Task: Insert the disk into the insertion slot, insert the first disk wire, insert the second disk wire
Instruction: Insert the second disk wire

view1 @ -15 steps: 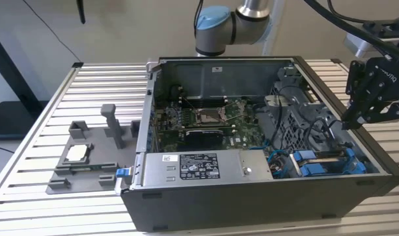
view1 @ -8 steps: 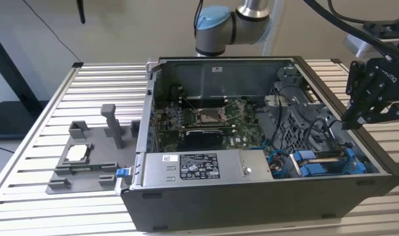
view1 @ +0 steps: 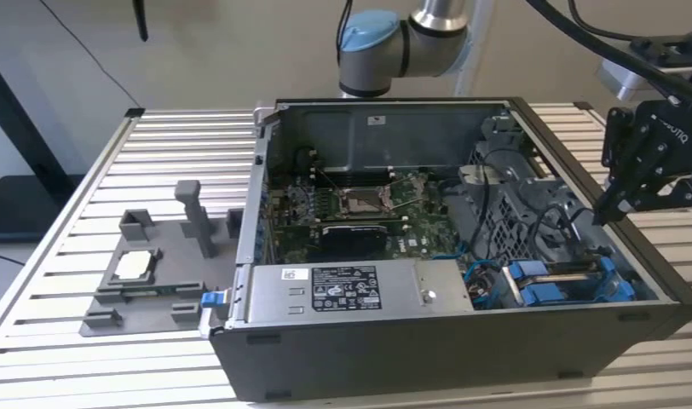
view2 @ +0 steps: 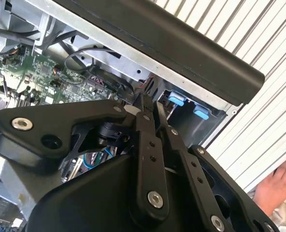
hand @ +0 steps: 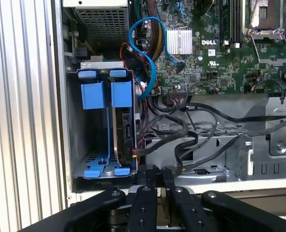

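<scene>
Exterior view: fingers [view1: 610,204] hang beside computer case rim [view1: 673,273].

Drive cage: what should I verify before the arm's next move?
1. Disk seated in the drive cage: ok, it sits inside the bay in its blue carrier.
2. Black cables plugged into the disk: not ok; one's end is in the gripper.
3. Gripper free: not ok, fingers closed on a black cable's end.
4. Gripper clear of the case: ok, it hangs above the rim on the exterior view's right.
5. Workspace free of people: not ok, a hand is by the table.
</scene>
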Available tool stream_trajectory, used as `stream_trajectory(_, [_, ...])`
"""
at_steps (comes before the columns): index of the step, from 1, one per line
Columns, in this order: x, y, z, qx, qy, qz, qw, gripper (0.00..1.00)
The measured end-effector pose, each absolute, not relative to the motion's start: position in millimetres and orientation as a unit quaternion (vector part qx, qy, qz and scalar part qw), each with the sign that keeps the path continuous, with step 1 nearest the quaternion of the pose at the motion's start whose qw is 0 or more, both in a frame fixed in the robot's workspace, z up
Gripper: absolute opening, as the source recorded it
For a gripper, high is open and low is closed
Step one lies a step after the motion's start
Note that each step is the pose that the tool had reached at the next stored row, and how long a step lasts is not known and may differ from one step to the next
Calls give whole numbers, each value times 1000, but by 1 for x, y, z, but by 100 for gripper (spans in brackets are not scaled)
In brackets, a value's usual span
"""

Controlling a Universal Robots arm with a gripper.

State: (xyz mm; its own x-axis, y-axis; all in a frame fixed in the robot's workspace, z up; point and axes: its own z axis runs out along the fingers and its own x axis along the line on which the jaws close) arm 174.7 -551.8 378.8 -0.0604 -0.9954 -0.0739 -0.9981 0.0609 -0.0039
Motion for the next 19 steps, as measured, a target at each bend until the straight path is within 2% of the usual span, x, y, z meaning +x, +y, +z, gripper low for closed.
stream_trajectory(19, [171, -549, 383, -685, 728, 24, 28, 16])
